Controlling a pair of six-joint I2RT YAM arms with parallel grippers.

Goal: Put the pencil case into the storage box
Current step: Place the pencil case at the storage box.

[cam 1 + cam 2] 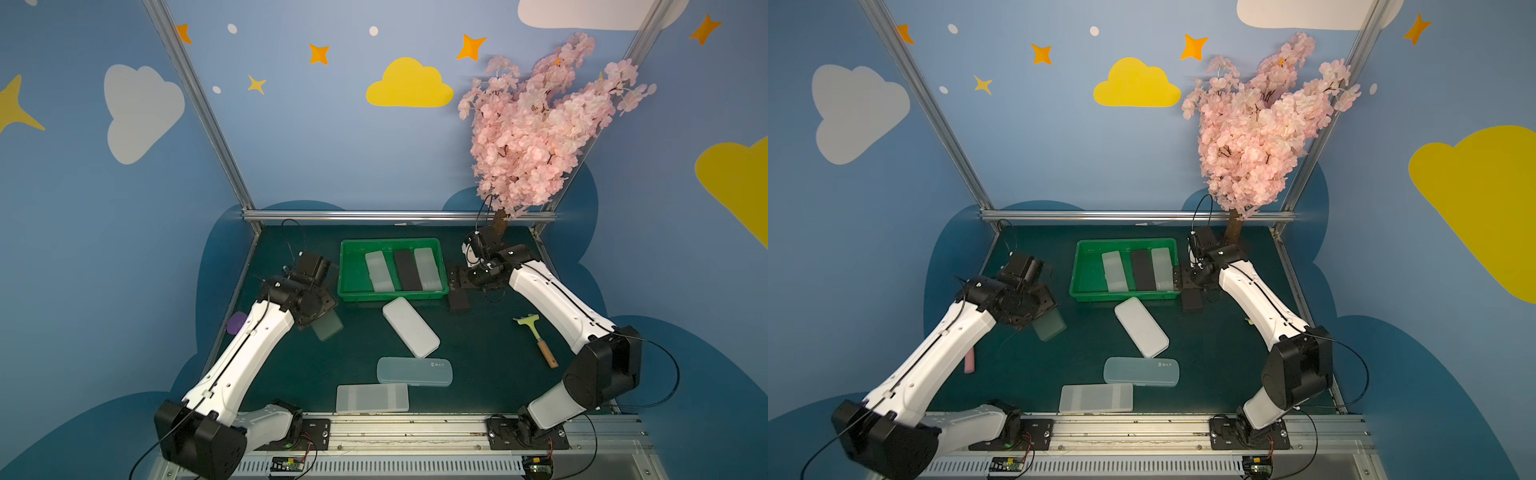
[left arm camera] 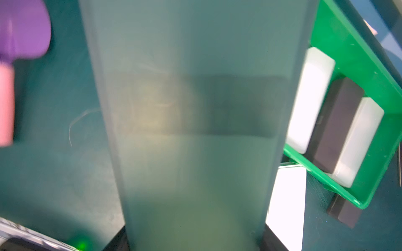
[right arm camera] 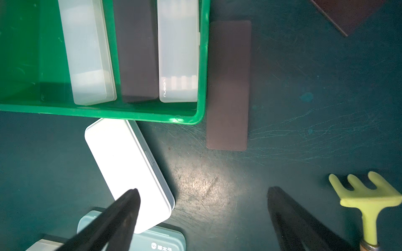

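— where's the pencil case right now?

— i've got it in the left end effector (image 1: pixel 320 318). it's the frosted, see-through pencil case (image 2: pixel 195 130). in my left wrist view it fills the middle of the picture, blurred, with a black finger (image 2: pixel 119 243) low down on either side. the jaws are closed on its long sides. in both top views it sticks out from under the wrist, to the left of the storage box (image 1: pixel 353 274) and apart from it.

— and the box itself?

— green, sitting at the back of the bench (image 1: pixel 490 353). three cases lie side by side in its right part: a frosted one (image 1: pixel 379 271), a black one (image 1: pixel 407 270) and another frosted one (image 1: pixel 428 269).

— right arm?

— the right end effector (image 3: pixel 203 190) is spread wide with nothing in it. it hangs above the bench near the box's near right corner.

— what else is lying about?

— a black case (image 3: pixel 228 87) lies flat just beside the box's right wall. a white case (image 1: pixel 410 326) lies at a slant, its far end right at the box's front rim. nearer me there's a pale blue case (image 1: pixel 414 372) with a small logo and a flat frosted case (image 1: pixel 372 397) at the front edge. there's a little rake (image 1: pixel 536 336) on the right with a yellow-green head and a wooden handle. on the left is a purple and pink thing (image 2: pixel 21 32) i can't make out. a pink blossom tree (image 1: pixel 540 124) stands in the back right corner.
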